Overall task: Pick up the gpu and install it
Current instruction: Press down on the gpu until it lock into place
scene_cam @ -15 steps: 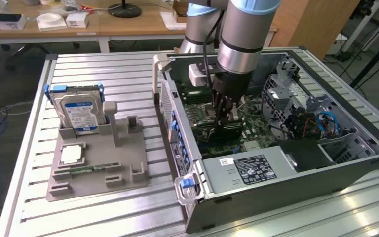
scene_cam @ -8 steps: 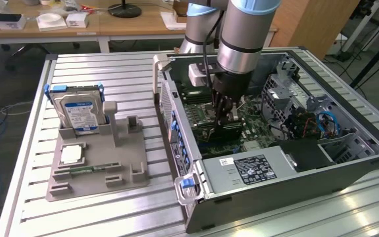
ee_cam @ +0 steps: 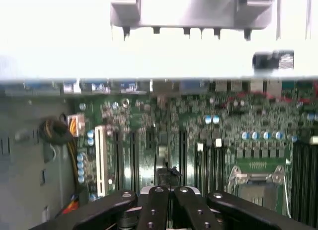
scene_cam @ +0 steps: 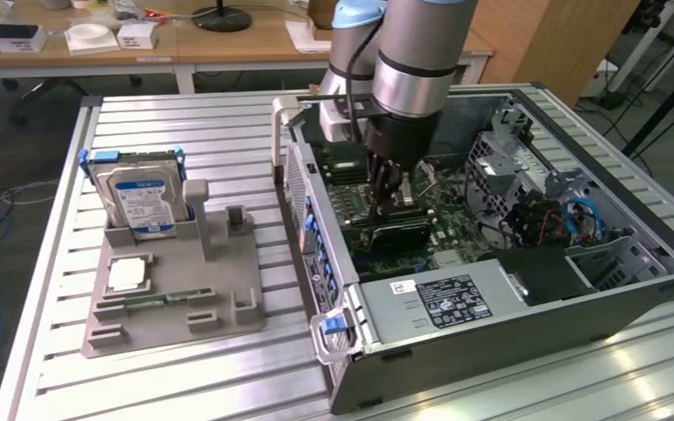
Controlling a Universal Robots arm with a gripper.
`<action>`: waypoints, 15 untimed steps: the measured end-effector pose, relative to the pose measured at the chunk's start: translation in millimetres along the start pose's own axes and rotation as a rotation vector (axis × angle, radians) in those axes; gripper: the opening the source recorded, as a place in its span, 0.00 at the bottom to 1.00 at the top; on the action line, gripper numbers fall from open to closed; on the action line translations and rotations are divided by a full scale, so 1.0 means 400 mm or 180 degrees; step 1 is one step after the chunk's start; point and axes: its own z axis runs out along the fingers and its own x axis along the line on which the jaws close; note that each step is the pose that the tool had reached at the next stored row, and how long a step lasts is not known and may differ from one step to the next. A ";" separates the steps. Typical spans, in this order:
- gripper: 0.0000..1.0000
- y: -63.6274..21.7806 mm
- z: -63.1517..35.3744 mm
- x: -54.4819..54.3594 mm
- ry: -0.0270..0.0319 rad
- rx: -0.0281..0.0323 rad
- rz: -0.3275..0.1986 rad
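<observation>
Green motherboard [scene_cam: 431,219], black fingers [ee_cam: 154,210], silver hard drive [scene_cam: 140,200] blue-white label, grey holder [scene_cam: 173,298].

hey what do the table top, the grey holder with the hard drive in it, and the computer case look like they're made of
The table top looks like bare aluminium: silver, ribbed slats with soft glare. The grey holder looks like matte plastic, possibly 3D-printed: dull, uniform grey, blocky moulded slots. The computer case looks like sheet metal, dark-painted outside and bare grey inside, with punched vent holes.

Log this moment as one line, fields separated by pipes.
gripper: inside the open computer case, over the motherboard | fingers: closed together | gpu: dark card seated on the motherboard, below the fingers | hard drive: upright in the grey holder
</observation>
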 end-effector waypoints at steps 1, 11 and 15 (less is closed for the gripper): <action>0.11 0.008 -0.001 0.000 0.0000 0.0000 0.0001; 0.11 0.074 -0.022 0.002 0.0000 0.0000 0.0000; 0.11 0.101 -0.029 0.001 0.0000 0.0000 0.0000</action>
